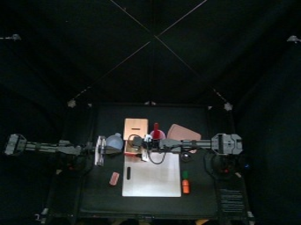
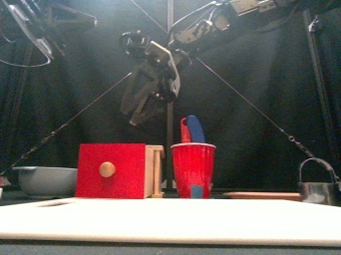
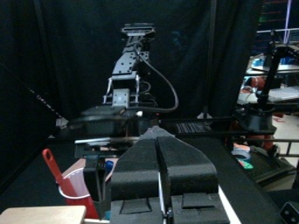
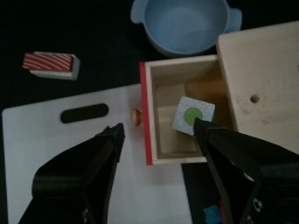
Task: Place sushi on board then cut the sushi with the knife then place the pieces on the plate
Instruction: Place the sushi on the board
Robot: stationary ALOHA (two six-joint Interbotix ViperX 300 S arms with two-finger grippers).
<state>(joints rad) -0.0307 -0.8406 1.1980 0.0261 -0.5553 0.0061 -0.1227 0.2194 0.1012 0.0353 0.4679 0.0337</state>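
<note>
The wooden box (image 4: 263,70) has its red drawer (image 4: 149,114) pulled out, and a pale toy piece with a green round centre (image 4: 193,112) lies inside. My right gripper (image 4: 158,129) hovers open just above the drawer; in the front view the right gripper (image 2: 150,85) hangs high over the box (image 2: 111,170). The white board (image 1: 153,174) lies bare in front. A red cup (image 2: 193,169) holds a blue knife (image 2: 196,127) and a red one. The pink tray (image 1: 182,132) sits at the back right. My left gripper (image 3: 163,133) is shut and empty at the left (image 1: 115,145).
A blue-grey bowl (image 4: 187,22) stands to the left of the box. A red-and-white striped toy (image 4: 51,63) lies off the board's left edge, and an orange toy (image 1: 186,186) lies near the board's right front. A metal cutter (image 2: 317,184) stands at the far right.
</note>
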